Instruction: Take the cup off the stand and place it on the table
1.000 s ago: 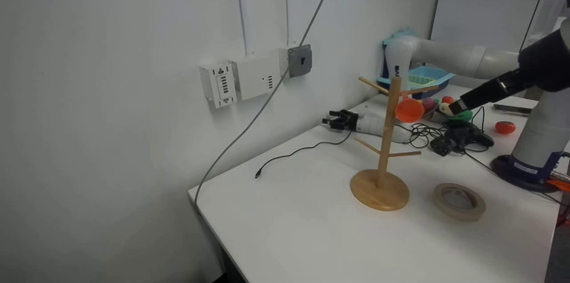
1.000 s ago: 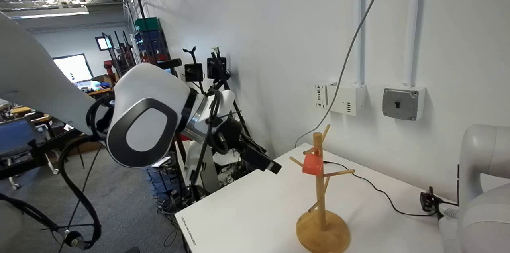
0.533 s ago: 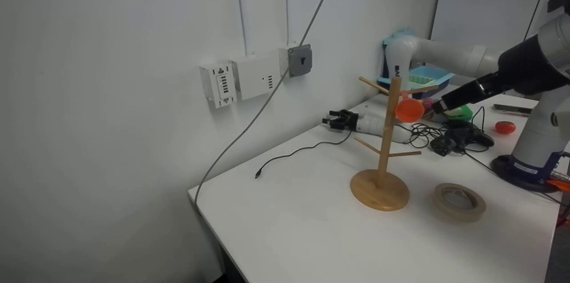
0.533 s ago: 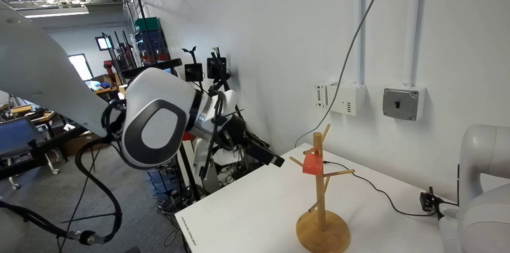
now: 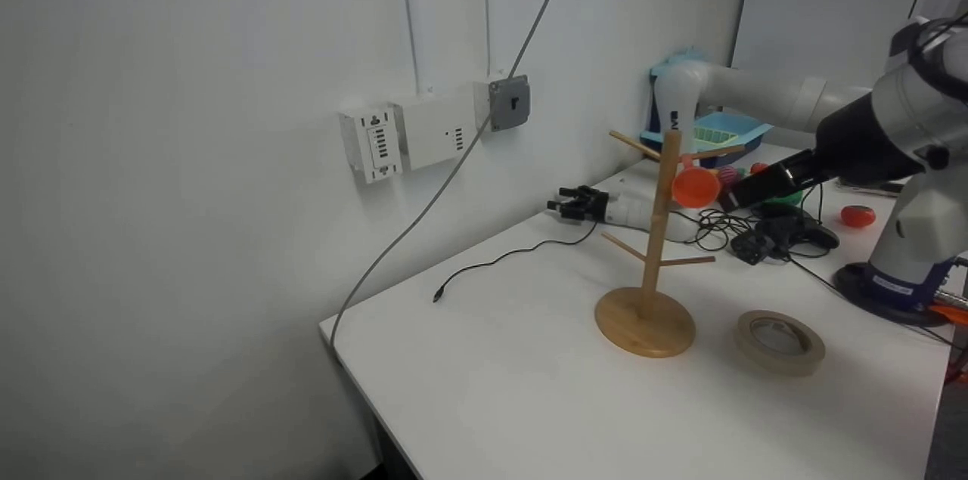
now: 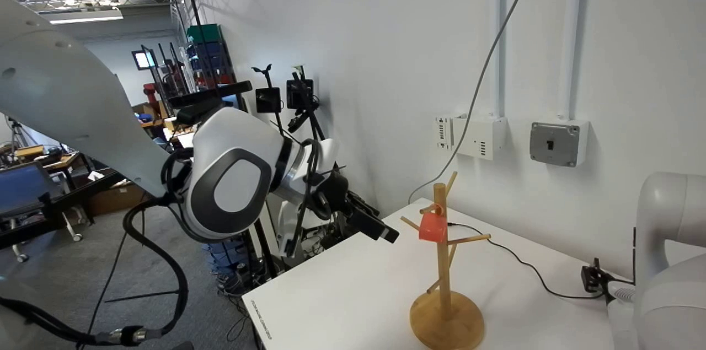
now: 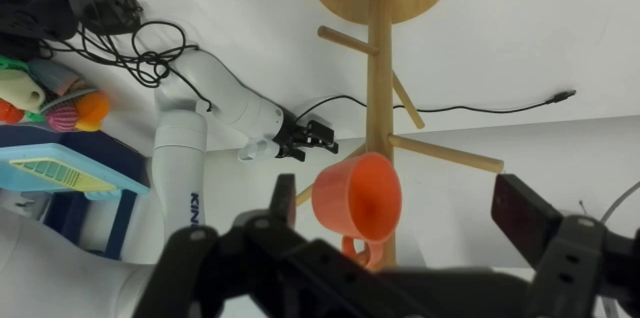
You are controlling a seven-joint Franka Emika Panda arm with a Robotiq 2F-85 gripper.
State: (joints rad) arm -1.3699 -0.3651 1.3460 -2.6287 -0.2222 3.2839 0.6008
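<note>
The orange-red cup (image 5: pixel 696 189) hangs by its handle from an upper peg of the wooden stand (image 5: pixel 645 325), its mouth facing sideways. The cup (image 6: pixel 433 227) and the stand (image 6: pixel 447 319) also show in an exterior view. The stand is upright on the white table (image 5: pixel 514 389). My gripper (image 5: pixel 728 200) is close to the cup on its open side, apart from it (image 6: pixel 390 234). In the wrist view, which looks upside down, my gripper (image 7: pixel 402 203) is open and empty. The cup (image 7: pixel 350 198) appears between the fingers, nearer the left one. The stand's pole (image 7: pixel 379 82) is behind it.
A beige tape ring (image 5: pixel 779 344) lies beside the stand's base. Another white arm with a black gripper (image 5: pixel 582 204), tangled cables (image 5: pixel 718 227) and a black controller (image 5: pixel 783 232) lie farther back. Bare pegs (image 7: pixel 445 154) stick out near the cup. The wall (image 6: pixel 397 91) borders the table.
My gripper has moved toward the cup and stand, ending slightly lower. The cup and the stand have not moved.
</note>
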